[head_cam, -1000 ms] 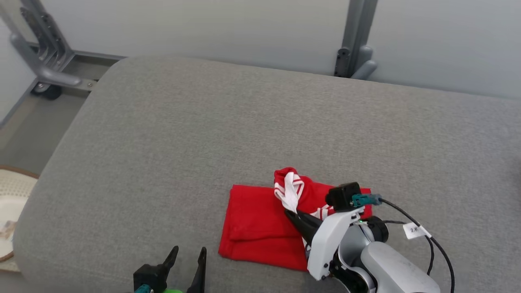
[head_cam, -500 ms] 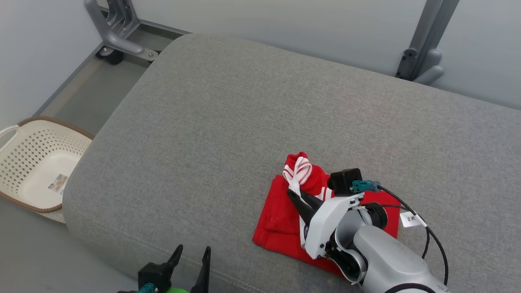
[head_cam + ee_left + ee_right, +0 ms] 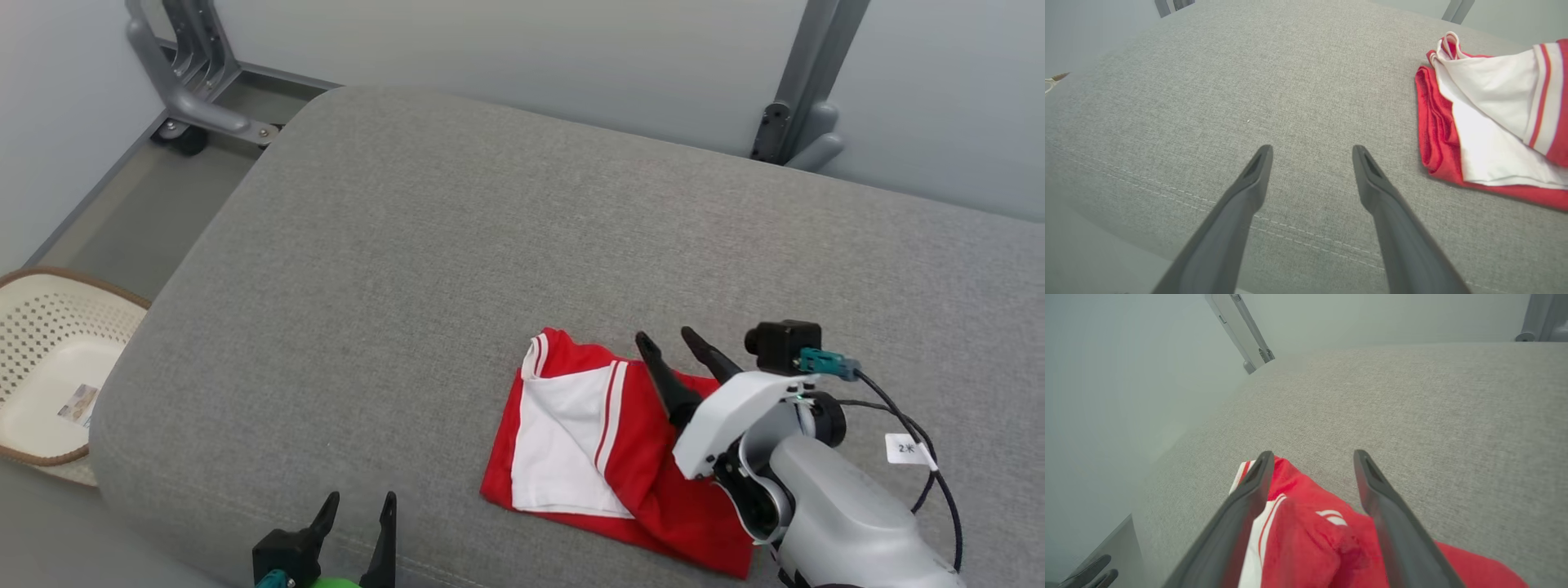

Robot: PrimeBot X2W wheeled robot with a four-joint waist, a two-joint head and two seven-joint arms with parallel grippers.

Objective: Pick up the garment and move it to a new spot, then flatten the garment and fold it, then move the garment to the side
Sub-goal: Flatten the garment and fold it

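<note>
Loosely folded, the garment (image 3: 571,441) lies by the near edge of the cushion (image 3: 392,245), bare room far and left; right gripper (image 3: 664,337) spread wide over it, left gripper (image 3: 360,500) wide, empty.

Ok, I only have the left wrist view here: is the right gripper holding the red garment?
Observer: No. The right gripper is open, with nothing between its fingers, poised over the far edge of the garment.
Operator: Does the garment lie flat on that side?
Observer: Not fully. In the right wrist view the red cloth humps up between the two fingers.
Operator: Anything beside the cushion I should know about?
Observer: A pale perforated basket sits on the floor off the left end of the cushion.
</note>
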